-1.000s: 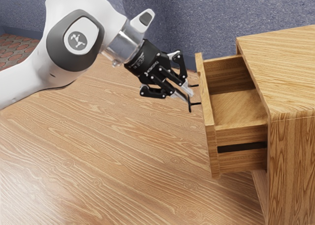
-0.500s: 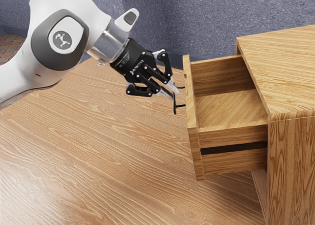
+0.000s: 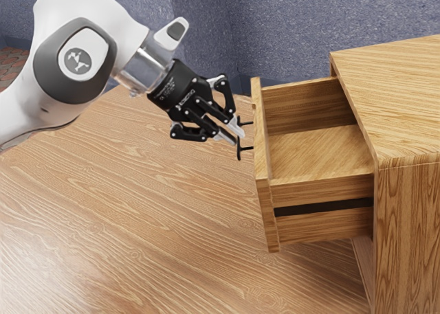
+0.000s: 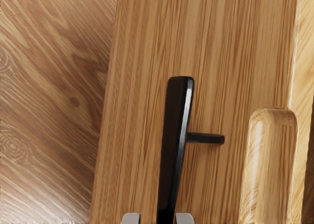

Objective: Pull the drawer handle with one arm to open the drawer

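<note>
The arm (image 3: 69, 60) enters from the exterior view's upper left and reaches toward the cabinet (image 3: 402, 101), which stands at the worktop's (image 3: 124, 211) edge on the exterior view's right. The drawer (image 3: 316, 152) is the cabinet's top drawer. It stands open, projecting well out of the cabinet toward the arm, and its bare wooden inside is exposed.

The handle (image 3: 239, 149) is a thin black bar fixed upright on two short posts to the drawer's front panel. The gripper (image 3: 237, 130) is closed on this handle, gripping the bar between its upper and lower posts.

In the wrist view, the two light pads (image 4: 131, 217) sit against opposite sides of the bar (image 4: 174, 145), with the drawer front (image 4: 142, 87) directly behind it.
</note>
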